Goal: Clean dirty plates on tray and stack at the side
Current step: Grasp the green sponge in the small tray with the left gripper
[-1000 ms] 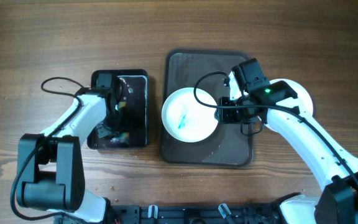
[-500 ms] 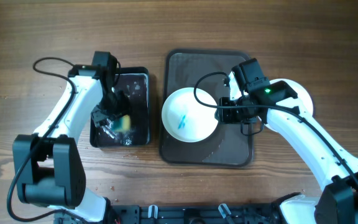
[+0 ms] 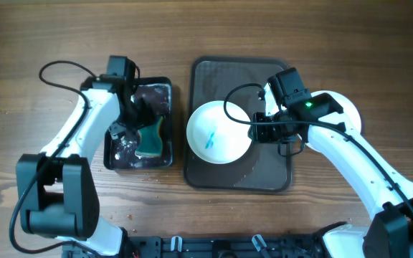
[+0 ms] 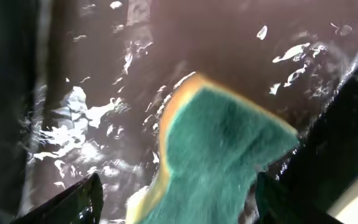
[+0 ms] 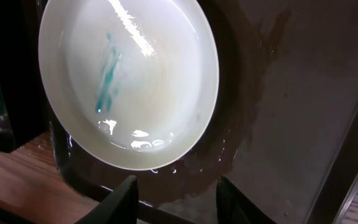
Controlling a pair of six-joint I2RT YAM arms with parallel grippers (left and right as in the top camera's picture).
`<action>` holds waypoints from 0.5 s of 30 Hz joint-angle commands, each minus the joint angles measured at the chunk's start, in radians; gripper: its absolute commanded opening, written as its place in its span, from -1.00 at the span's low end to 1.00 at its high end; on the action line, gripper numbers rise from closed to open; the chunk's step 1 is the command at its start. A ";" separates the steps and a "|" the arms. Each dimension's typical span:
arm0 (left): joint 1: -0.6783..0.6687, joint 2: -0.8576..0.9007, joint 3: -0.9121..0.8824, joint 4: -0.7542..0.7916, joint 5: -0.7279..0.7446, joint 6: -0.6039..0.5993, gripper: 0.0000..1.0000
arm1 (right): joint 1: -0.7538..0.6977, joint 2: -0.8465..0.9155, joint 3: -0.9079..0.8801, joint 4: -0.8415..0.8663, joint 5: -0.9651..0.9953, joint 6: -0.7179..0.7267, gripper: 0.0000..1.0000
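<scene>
Step in hand, as I read it: get the sponge so the plate can be wiped.

My left tool [image 4: 178, 186] hangs low over the small black tray [image 3: 165, 87]. Its jaws are spread wide and hold nothing. The sponge [image 4: 222, 149], green face up over a yellow layer, lies in the wet tray roughly between the two fingers. The right one sits close to its edge and the left one is clear of it.

One white plate [image 3: 219, 132] sits at the left end of the brown tray [image 3: 264, 72], overhanging that tray's left rim toward the black tray. It has a blue smear [image 5: 107, 74] left of centre.

My right tool [image 5: 176, 186] is part open at the plate's near rim. I cannot tell whether it actually pinches the rim.

To do this well:
- I'd shift the left tool slightly so the sponge is centred between the fingers, not off to one side.
- I'd go down until the tips are past the green face, then close firmly, since a wet sponge squashes and slips.
- I'd lift straight up and pause over the black tray so it drips there, not on the tabletop [image 3: 49, 43].
- I'd carry it the short way right and land green side on the smear.
- The right tool should steady the plate, or the wipe may push it off the rim.
</scene>
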 commanded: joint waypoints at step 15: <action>-0.083 0.006 -0.106 0.204 -0.166 0.048 -0.75 | 0.000 -0.007 0.013 -0.013 -0.016 -0.010 -0.26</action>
